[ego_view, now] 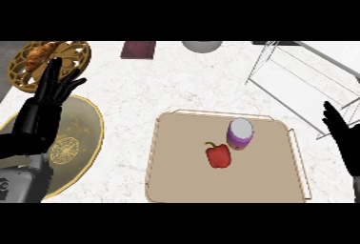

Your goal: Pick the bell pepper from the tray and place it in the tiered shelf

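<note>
Here, white marble counter (183, 90), beige tray (183, 181), wire tiered shelf (309, 71) beyond

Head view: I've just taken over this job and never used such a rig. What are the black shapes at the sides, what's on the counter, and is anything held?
This one picture looks steeply down at the counter from the robot's head. The black shapes are its hands: the left robot hand is open at the left, fingers up, over a gold plate; the right robot hand is open at the right edge. Neither holds anything. In the middle lies a tan tray carrying the red bell pepper and a purple jar with a pale lid. The white wire tiered shelf stands at the upper right. At the upper left, a patterned plate holds what looks like a croissant.
</note>
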`<state>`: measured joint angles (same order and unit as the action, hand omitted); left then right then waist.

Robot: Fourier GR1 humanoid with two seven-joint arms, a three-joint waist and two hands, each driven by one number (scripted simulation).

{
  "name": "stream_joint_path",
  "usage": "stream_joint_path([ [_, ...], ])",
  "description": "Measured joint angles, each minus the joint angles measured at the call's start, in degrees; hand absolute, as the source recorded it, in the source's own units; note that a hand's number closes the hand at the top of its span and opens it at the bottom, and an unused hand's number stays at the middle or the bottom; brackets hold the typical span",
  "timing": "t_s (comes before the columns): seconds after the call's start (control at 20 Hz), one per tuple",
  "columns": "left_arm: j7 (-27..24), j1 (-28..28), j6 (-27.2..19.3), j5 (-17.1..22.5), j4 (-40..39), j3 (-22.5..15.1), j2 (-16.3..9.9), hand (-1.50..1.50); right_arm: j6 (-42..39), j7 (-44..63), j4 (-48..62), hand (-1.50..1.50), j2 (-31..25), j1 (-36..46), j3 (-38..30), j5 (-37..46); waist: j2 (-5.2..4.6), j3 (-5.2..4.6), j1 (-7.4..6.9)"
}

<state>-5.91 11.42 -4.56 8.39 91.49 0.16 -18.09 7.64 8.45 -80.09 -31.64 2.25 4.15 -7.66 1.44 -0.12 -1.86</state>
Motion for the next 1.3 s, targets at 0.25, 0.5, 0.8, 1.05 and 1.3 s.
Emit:
stream_joint_path([
  [0.25,3.9,-5.0,0.6,0.2,-2.4,1.4,-2.0,0.0,4.9,-4.9,-8.8,1.5,9.5,4.5,4.1,1.0,-0.86,0.12,-0.24],
  [0.5,8.3,-9.7,1.0,0.6,-6.5,1.8,-3.1,0.0,20.9,-4.7,-10.4,-1.5,14.3,5.7,4.4,12.0,-1.04,-0.12,0.84],
  [0.8,10.0,-10.6,2.2,1.7,-7.1,2.5,-3.8,0.0,38.8,-3.8,-12.2,-1.5,27.0,3.3,20.2,26.6,-0.95,0.32,1.17],
  [1.05,10.2,-11.8,2.9,2.5,-7.1,3.8,-4.6,0.0,44.8,5.7,-11.4,-1.5,29.6,-1.0,27.6,42.7,-0.62,0.26,2.3],
  [1.3,10.9,-13.0,3.0,2.9,-6.4,4.5,-5.2,0.0,39.4,16.6,-12.3,-1.5,29.7,-4.5,27.6,57.4,-0.19,-0.08,3.46],
])
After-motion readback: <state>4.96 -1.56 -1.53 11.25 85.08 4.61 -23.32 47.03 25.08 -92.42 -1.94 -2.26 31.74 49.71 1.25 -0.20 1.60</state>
